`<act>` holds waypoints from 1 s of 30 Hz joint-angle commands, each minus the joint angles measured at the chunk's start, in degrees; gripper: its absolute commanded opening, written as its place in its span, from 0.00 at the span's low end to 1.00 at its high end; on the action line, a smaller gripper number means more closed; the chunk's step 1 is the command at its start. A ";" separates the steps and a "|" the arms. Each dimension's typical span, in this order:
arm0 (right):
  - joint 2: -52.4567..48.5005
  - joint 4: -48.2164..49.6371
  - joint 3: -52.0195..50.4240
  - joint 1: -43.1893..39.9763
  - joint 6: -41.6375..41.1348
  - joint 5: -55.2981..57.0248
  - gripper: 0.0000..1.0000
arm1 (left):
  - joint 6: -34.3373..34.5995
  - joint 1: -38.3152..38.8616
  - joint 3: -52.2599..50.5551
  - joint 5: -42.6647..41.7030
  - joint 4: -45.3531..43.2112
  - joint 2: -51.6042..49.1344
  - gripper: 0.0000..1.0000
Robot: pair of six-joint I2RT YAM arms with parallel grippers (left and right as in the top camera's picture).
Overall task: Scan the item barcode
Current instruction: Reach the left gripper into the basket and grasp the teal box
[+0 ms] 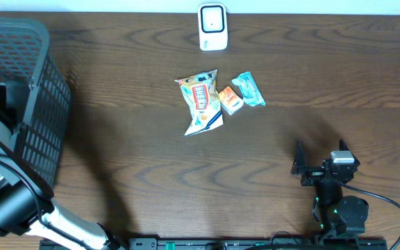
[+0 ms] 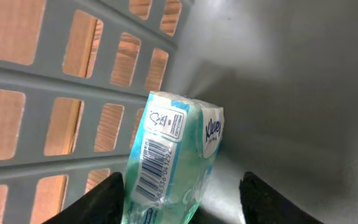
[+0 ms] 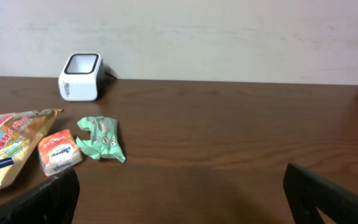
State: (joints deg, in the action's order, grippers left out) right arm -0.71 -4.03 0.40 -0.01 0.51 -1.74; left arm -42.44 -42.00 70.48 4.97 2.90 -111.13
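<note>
1. My left claw point(image 2: 182, 190): spread either side of the tissue pack point(image 2: 173, 149), not yet pinching it; barcode label facing up.
2. Location: inside the grey basket point(image 2: 55, 81).
3. My right claw point(image 3: 182, 180): spread wide, empty.
4. Scanner point(image 1: 212, 26): far table edge, well apart.
5. Status, as judged: pack not yet scanned; the grasp, the lift out and showing it to the scanner remain.
</note>
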 commanded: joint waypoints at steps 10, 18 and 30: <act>0.22 -0.22 -0.09 -0.28 0.39 -0.11 0.99 | 7.61 -0.20 0.70 -1.36 2.32 -1.36 0.08; 0.22 -0.22 -0.09 -0.28 0.39 -0.11 0.99 | 24.15 -0.20 0.70 -8.02 0.74 8.70 0.07; 0.22 -0.22 -0.09 -0.28 0.42 -0.11 0.99 | 74.75 0.61 0.70 -29.38 -5.79 34.75 0.07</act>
State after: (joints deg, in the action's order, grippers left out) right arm -0.71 -4.01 0.40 -0.01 0.51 -1.76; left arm 13.93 -42.00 70.65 -16.49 -2.98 -81.28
